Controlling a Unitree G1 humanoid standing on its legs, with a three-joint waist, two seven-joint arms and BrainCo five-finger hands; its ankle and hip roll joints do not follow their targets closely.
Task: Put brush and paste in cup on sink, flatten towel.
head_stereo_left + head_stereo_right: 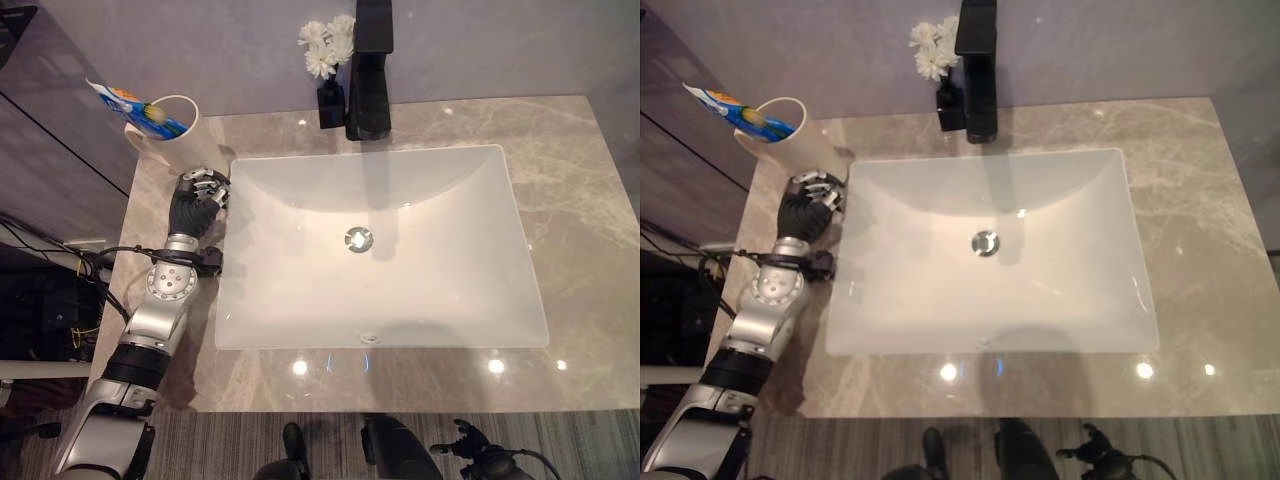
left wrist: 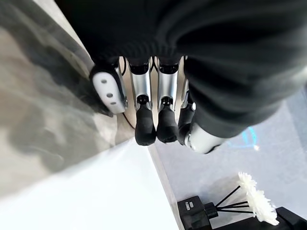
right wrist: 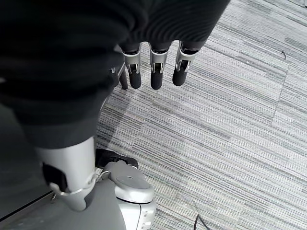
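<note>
A grey-veined marble counter (image 1: 560, 210) runs under a pale wall and carries a white rectangular basin (image 1: 300, 300) with a chrome drain (image 1: 358, 238) at its middle. The left hand (image 1: 198, 200) rests on the counter strip just beside the basin's left rim, its fingers (image 2: 145, 129) curled nearly shut, holding nothing as far as its own wrist view shows. Just beyond the fingertips stands the white cup (image 1: 180, 135), with the toothpaste tube (image 1: 125, 100) leaning out over its far rim; a blue shape deeper in the cup may be the brush, but it is too small to tell. The right hand (image 3: 153, 72) hangs low over the striped carpet (image 3: 230, 143) with fingers straight and nothing in it. No towel can be made out on the counter, so that part of the task looks open — a judgement only. The main risk sits close to the left hand: the cup is near the counter's corner, and a careless lift or sweep of the fingers could knock it over or off the edge, spilling the tube. Further right of that hand, the black faucet (image 1: 368, 70) and the small vase of white flowers (image 1: 328, 50) stand clear — a wide reach across the basin could still topple the vase.
</note>
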